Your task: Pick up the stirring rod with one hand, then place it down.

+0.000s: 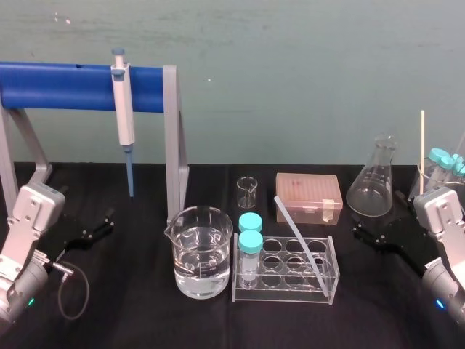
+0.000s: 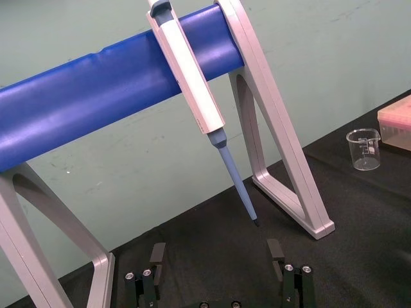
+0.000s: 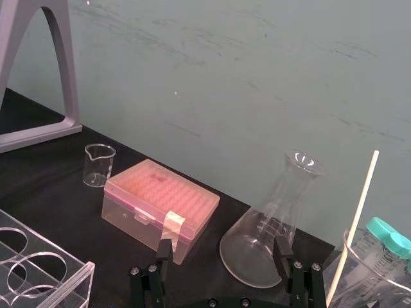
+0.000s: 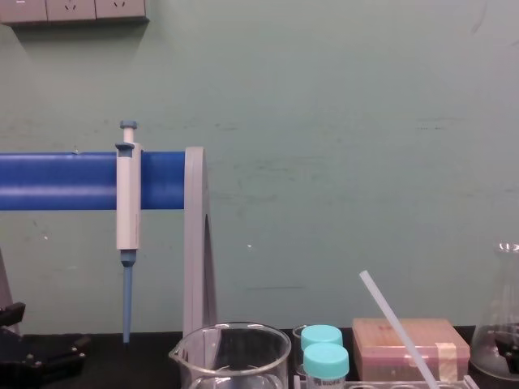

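The clear tube rack [image 1: 285, 292] stands at the front of the black surface [image 1: 138, 320], with the stirring rod [image 1: 299, 234] leaning tilted across its wells. The left pincer [image 2: 216, 249] and the right pincer [image 3: 223, 248] sit low at either side, both spread wide and gripping nothing.

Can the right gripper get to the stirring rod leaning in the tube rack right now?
Probably yes: the right gripper is open beside the tube rack, the stirring rod juts free above it, and nothing stands between them.

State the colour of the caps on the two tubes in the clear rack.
The caps are turquoise, clearest in the head view.
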